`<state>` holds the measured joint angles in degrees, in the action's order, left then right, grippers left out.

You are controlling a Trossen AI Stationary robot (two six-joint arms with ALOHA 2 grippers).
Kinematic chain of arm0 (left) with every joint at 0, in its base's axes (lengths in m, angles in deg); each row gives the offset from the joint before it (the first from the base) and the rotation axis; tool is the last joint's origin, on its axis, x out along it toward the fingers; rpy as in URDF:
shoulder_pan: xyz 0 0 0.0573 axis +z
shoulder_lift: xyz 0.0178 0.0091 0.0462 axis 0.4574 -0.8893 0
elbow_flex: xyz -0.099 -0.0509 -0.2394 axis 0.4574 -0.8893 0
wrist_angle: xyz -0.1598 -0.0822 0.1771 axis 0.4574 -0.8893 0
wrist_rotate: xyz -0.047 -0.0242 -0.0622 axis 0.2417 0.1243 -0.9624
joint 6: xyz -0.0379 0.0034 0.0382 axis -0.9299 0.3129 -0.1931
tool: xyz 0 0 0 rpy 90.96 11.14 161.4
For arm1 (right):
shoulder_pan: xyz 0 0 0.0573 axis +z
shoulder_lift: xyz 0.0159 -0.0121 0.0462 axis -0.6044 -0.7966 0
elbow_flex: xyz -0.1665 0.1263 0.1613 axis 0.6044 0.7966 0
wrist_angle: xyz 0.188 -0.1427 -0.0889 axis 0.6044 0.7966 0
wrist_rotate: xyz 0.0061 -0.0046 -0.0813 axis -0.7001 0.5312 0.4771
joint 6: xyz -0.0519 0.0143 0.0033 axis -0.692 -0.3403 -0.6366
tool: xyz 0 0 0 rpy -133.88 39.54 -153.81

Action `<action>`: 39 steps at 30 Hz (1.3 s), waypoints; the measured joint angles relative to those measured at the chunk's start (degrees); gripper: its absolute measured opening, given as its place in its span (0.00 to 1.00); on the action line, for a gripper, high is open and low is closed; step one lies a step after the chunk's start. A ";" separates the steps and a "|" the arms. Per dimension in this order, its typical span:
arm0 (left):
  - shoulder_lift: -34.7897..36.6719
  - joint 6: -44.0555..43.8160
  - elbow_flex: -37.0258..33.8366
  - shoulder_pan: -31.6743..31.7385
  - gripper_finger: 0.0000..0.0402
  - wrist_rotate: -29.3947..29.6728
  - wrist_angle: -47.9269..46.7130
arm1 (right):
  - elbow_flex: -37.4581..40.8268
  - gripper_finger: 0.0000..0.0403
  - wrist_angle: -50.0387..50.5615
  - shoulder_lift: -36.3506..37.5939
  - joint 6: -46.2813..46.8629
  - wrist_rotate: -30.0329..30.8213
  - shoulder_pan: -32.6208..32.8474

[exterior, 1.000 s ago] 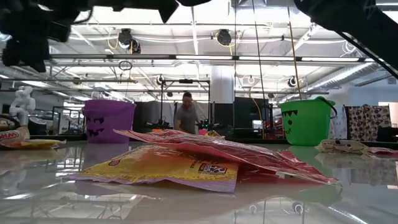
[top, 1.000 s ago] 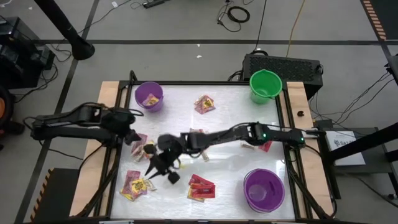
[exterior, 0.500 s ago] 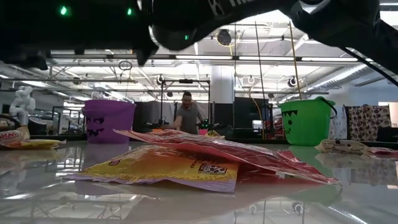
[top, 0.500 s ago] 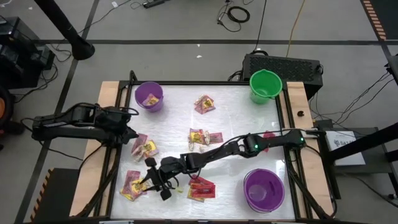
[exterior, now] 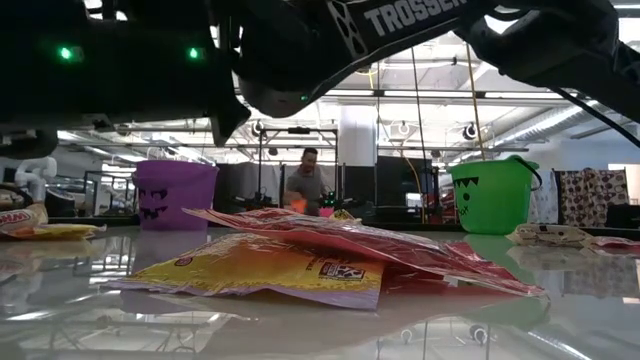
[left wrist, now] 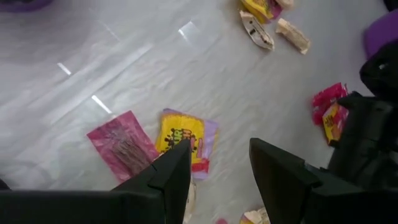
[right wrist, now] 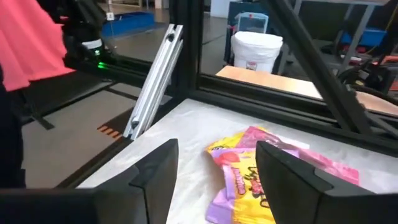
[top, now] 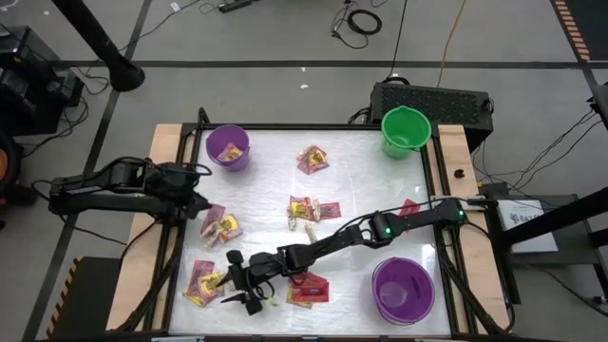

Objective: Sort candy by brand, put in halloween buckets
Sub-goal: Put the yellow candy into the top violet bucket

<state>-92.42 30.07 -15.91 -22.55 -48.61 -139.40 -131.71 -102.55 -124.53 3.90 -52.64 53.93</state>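
Reaching low across the white bench (top: 361,180), the right gripper (top: 237,283) hangs with its fingers spread apart and nothing between them at about seven o'clock on the surface, its arm stretched diagonally from the three o'clock edge; its wrist view shows a yellow-and-pink candy heap (right wrist: 261,171) lying on the bench just ahead of the open fingers (right wrist: 155,171). The left gripper (top: 197,201) waits near the nine o'clock edge, its fingers (left wrist: 177,174) parted and empty above a yellow packet (left wrist: 183,140) and a flat pink packet (left wrist: 121,146) that lie side by side. Candy sits in scattered clusters: one near twelve o'clock (top: 312,159), one at the centre (top: 309,210), one beside the left gripper (top: 221,225), one at the seven o'clock corner (top: 203,282) and a red pile (top: 308,288) at six o'clock just beside the right arm. A purple bucket (top: 228,147) stands at eleven o'clock with some candy inside, a green bucket (top: 405,130) at one o'clock, and a second purple bucket (top: 403,289) at five o'clock. From bench height, a yellow packet (exterior: 260,272) under a red wrapper (exterior: 400,250) fills the foreground, the dark arm looming overhead, while a person (exterior: 307,185) stands in the room well beyond the bench.
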 joint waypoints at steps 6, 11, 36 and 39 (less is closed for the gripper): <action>0.00 -2.03 0.00 0.00 0.42 0.78 0.29 | -0.02 0.50 0.83 -0.03 0.05 -4.89 0.14; 0.00 -3.41 -0.02 0.00 0.42 0.95 0.32 | -0.11 0.50 -0.24 -2.11 -0.22 -5.69 0.14; -1.14 -4.83 -0.07 -2.25 0.42 -8.63 7.06 | -0.02 0.50 -0.12 1.00 -3.34 0.56 -2.91; -1.17 -6.01 0.42 -5.57 0.42 -13.33 9.41 | -0.10 0.50 14.09 5.40 -4.62 2.28 -2.92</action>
<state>-93.59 24.06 -15.49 -28.12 -61.93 -129.99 -131.81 -88.45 -119.13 -0.72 -50.36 51.01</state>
